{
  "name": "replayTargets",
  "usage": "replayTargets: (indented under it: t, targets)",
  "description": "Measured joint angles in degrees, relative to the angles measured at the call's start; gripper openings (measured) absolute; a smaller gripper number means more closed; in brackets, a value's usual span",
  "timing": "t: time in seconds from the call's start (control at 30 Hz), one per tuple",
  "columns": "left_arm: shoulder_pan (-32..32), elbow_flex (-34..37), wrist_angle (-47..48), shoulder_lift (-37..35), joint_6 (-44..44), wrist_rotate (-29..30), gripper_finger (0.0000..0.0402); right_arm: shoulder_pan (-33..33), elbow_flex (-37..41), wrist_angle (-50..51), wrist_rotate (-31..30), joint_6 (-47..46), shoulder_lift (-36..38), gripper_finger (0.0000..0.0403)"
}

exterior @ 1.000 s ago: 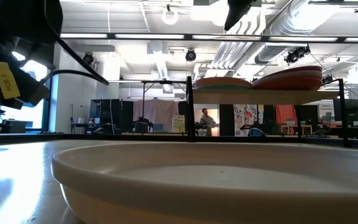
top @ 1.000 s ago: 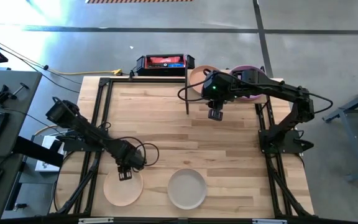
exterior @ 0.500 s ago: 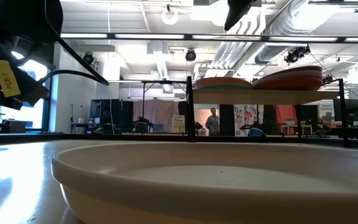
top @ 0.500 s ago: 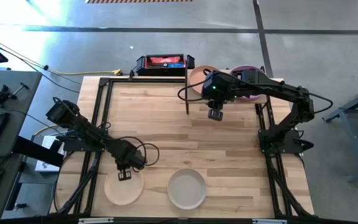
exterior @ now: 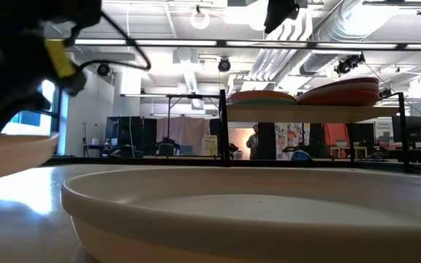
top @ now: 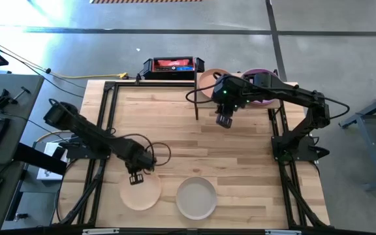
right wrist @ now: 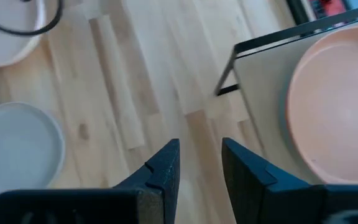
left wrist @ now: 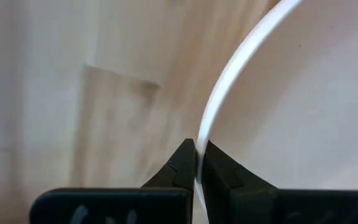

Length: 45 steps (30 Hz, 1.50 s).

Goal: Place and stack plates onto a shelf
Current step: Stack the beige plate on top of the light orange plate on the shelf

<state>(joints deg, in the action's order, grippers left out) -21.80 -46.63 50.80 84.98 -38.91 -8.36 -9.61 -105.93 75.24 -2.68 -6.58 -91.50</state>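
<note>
My left gripper (top: 136,177) is shut on the far rim of a cream plate (top: 140,193) near the table's front left. In the low view this plate (exterior: 13,150) shows at the left. A pale grey plate (top: 196,198) rests on its base on the table to the right of it. The shelf (exterior: 305,112) stands at the far right and carries a peach plate (top: 207,81) and a stack topped by a purple plate (top: 265,77). My right gripper (top: 224,121) hangs open over the table beside the shelf, with nothing between its fingers. My left gripper pinches the cream plate's rim (left wrist: 205,134) at its far edge, one finger on the inner side and one on the outer side. The fingers come from above and point down. The held rim is raised; whether the near part is still on the table I cannot tell.
A red and black box (top: 170,65) lies behind the table's far edge. Black frame posts (top: 196,98) stand at the shelf's left corner. Bare wood (top: 168,124) stretches between the two arms. A person (exterior: 253,141) stands in the room behind.
My left gripper has shut on the cream plate's far rim and has moved toward the table's right edge. The plate has shifted right with it, closer to the grey plate, and now shows raised at the left of the low view.
</note>
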Motion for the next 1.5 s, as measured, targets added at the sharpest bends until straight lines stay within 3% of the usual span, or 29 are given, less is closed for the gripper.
replayTargets:
  t: [0.5, 0.8, 1.03, 1.2, 1.37, 1.5]
  targets:
    - [13.3, -10.6, 5.6, -6.5, -0.3, 7.8, 0.0001, 0.2, 0.0, 0.8, 2.7, -11.4, 0.0, 0.0098]
    - [21.7, -20.0, 5.4, -6.2, 2.2, 13.4, 0.0001, 2.9, 0.0, 0.8, -0.8, -6.9, 0.0, 0.0099]
    - [27.5, -25.2, 5.5, -6.2, 3.5, 13.8, 0.0001, 3.4, 0.0, -0.4, -2.3, -6.8, -0.1, 0.0099]
    - [30.0, -26.6, 5.5, -6.2, 6.0, 13.8, 0.0001, 3.3, 0.0, -2.7, -4.2, -4.9, -0.1, 0.0099]
    - [30.9, -26.7, 5.6, -6.2, 6.2, 13.8, 0.0001, 1.7, 0.0, -4.1, 1.5, -2.7, -0.1, 0.0099]
    - [31.3, -26.7, 5.5, -6.2, 6.2, 13.8, 0.0001, 0.8, 0.0, -5.3, -1.3, -1.8, -0.3, 0.0100]
